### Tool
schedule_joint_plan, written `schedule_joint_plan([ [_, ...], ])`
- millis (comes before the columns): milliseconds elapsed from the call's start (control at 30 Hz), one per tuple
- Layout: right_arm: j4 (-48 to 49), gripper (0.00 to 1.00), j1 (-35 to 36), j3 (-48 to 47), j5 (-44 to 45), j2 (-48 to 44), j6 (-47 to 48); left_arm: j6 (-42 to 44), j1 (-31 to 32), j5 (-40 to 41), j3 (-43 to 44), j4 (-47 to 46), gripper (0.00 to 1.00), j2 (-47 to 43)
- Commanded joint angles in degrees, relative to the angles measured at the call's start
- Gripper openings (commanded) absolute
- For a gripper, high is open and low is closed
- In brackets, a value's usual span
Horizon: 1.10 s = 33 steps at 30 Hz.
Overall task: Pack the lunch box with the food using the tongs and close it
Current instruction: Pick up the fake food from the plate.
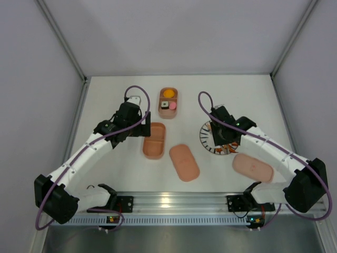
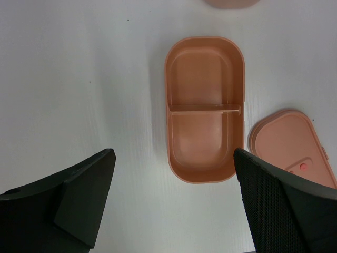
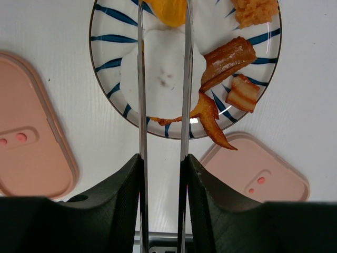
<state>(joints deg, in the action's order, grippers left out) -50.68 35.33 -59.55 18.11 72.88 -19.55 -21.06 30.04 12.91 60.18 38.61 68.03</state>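
Observation:
My right gripper [image 3: 162, 168] is shut on the silvery tongs [image 3: 141, 105], whose two arms reach out over the striped plate [image 3: 108, 66]; their tips run off the top of the right wrist view. On the plate lie a fried egg [image 3: 160, 74] between the tong arms, brown-red bacon strips [image 3: 229, 55] and an orange crumbly piece [image 3: 255, 10]. One lunch box tray [image 1: 168, 102] at the back holds an orange piece, a sushi roll and a pink piece. An empty divided tray [image 2: 202, 142] lies just ahead of my open left gripper [image 2: 172, 155], which holds nothing.
Two pink lids lie on the table: one [image 1: 184, 162] in front of the empty tray, also seen as the lid [image 2: 292, 145] in the left wrist view, and one [image 1: 253, 167] near the plate's front right. White walls enclose the table on three sides.

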Motion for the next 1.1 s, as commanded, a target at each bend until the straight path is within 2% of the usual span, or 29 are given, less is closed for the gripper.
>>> schedule_joint_plan([
  [0, 2.3, 0.27, -0.8, -0.9, -0.7, -2.0, 0.1, -0.1, -0.3, 0.3, 0.0, -1.7, 0.99, -0.6],
  [100, 1.4, 0.24, -0.9, -2.1, -0.2, -2.7, 0.2, -0.1, -0.3, 0.2, 0.0, -1.7, 0.99, -0.6],
  [700, -2.1, 0.24, -1.1, -8.9, 1.8, -3.1, 0.8, 0.1, -0.2, 0.5, -0.1, -1.7, 0.99, -0.6],
  [933, -1.3, 0.24, -0.3, -17.7, -0.7, 1.4, 1.6, -0.1, -0.3, 0.3, 0.0, -1.8, 0.99, -0.4],
  [1067, 0.8, 0.24, 1.3, -23.2, -2.9, 7.7, 1.8, -0.1, -0.3, 0.5, -0.1, -1.8, 0.99, -0.4],
])
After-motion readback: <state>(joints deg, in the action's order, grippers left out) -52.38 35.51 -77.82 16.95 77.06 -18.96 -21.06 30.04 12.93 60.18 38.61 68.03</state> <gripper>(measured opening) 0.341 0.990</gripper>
